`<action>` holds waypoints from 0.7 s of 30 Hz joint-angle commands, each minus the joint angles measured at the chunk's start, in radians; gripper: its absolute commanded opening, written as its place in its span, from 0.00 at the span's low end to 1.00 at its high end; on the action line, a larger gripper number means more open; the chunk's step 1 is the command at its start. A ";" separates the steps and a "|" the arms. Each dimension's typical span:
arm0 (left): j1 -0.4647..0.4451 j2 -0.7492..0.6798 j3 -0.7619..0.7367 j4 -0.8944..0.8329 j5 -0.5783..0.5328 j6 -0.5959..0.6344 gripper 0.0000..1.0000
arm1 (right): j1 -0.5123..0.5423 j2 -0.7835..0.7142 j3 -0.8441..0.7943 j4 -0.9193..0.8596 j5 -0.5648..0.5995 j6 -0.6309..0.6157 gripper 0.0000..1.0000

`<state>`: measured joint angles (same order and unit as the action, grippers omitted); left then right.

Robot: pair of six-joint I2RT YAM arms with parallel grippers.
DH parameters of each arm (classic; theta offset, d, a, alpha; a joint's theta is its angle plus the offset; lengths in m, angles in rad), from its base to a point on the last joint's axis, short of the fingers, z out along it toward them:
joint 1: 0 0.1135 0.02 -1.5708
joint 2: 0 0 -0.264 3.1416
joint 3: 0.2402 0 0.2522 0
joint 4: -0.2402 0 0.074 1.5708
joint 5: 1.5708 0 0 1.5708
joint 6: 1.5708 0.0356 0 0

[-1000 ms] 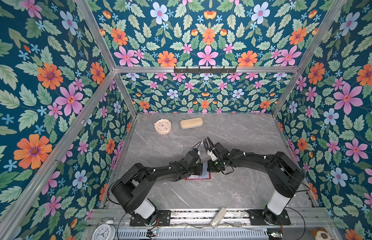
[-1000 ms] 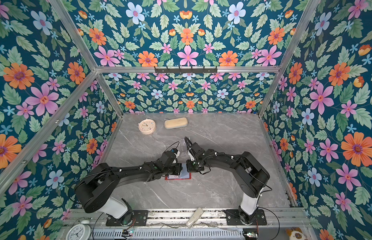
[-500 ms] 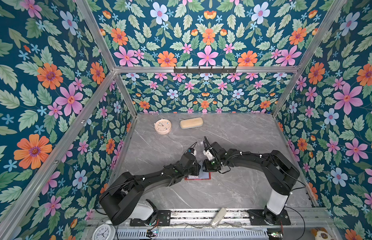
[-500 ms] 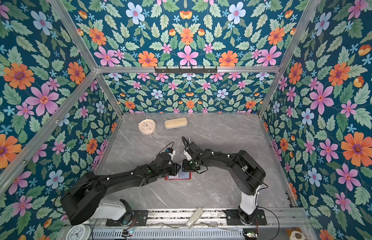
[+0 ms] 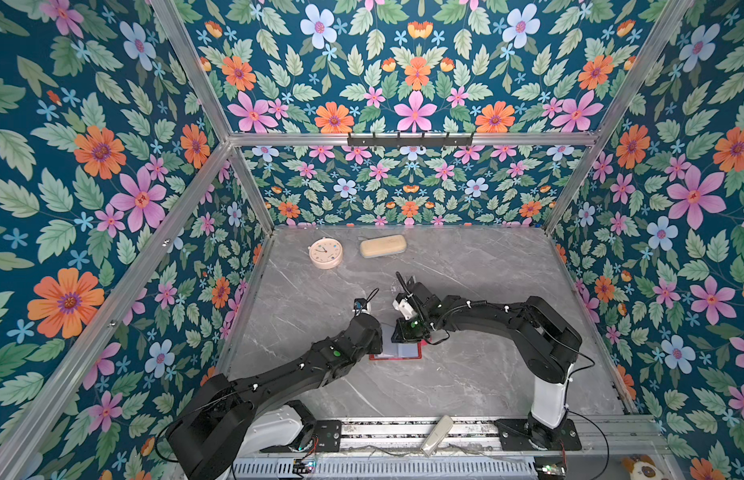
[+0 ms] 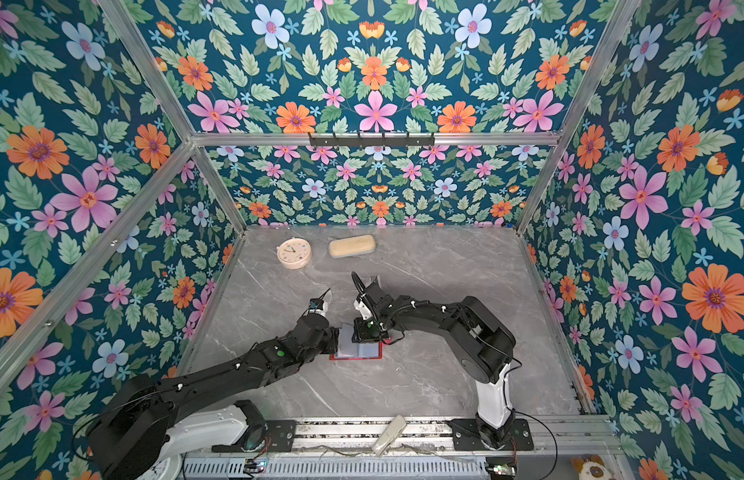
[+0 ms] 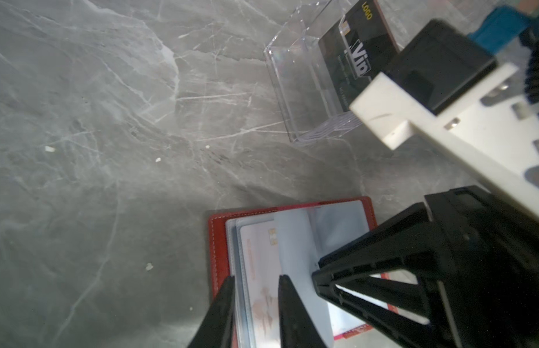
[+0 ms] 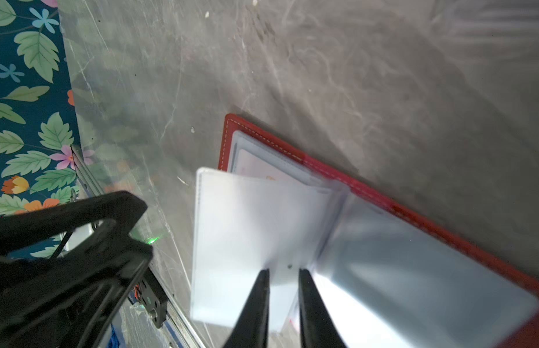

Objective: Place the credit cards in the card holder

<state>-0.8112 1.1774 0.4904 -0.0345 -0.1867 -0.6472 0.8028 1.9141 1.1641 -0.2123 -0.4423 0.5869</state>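
Of the cards, a dark card [image 7: 357, 51] with a white mark is found standing in a clear box [image 7: 292, 90] on the worktop [image 7: 96, 135], apart from the card holder [image 7: 217, 256]. A pale card [image 7: 259, 265] with a chip is seen lodged in one of the holder's sleeves. The red-covered holder lies open and flat near the middle of the worktop, between the two arms, with one clear sleeve [image 8: 247, 226] raised from the spine. The left gripper [image 7: 256, 278] is set over the holder's edge with jaws parted, one finger at the red cover and one on the pale card's sleeve; nothing is seen gripped. The right gripper [image 8: 284, 271] is placed at the raised sleeve with jaws nearly together; whether the sleeve is pinched cannot be told. The step in hand is judged to be the opening of a free sleeve. It would be done well if the holder were pressed flat by the left gripper while a single leaf is lifted low and slowly, so that the holder is not dragged nor the lodged card drawn out. The mark on the dark card is shown by the left wrist view alone, the raised leaf best by the right wrist view. Only in both top views are a clock [image 5: 325, 252] and a beige case [image 5: 383, 245] shown at the back, the holder there being half covered.
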 commanded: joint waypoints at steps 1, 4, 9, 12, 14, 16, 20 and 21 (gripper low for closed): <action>0.001 0.022 0.007 -0.038 -0.033 0.014 0.28 | 0.002 0.012 0.007 0.008 -0.020 0.002 0.11; 0.000 0.041 0.001 -0.021 -0.013 0.024 0.29 | 0.003 0.021 0.011 0.008 -0.024 0.007 0.07; 0.000 0.063 -0.024 0.038 0.029 0.030 0.43 | 0.002 0.032 0.015 -0.006 -0.012 0.005 0.05; 0.000 0.078 -0.043 0.079 0.052 0.031 0.55 | 0.003 0.035 0.017 -0.024 0.006 0.003 0.05; 0.000 0.092 -0.052 0.101 0.065 0.030 0.57 | 0.003 0.033 0.018 -0.034 0.018 -0.001 0.05; 0.000 0.114 -0.059 0.124 0.085 0.030 0.56 | 0.002 0.032 0.017 -0.045 0.028 -0.005 0.05; -0.001 0.152 -0.058 0.160 0.125 0.022 0.50 | 0.003 0.023 0.018 -0.070 0.052 -0.012 0.05; 0.000 0.160 -0.059 0.172 0.136 0.023 0.47 | 0.003 0.018 0.019 -0.080 0.061 -0.013 0.05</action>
<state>-0.8116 1.3251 0.4316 0.0811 -0.1020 -0.6239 0.8040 1.9434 1.1793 -0.2512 -0.4194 0.5869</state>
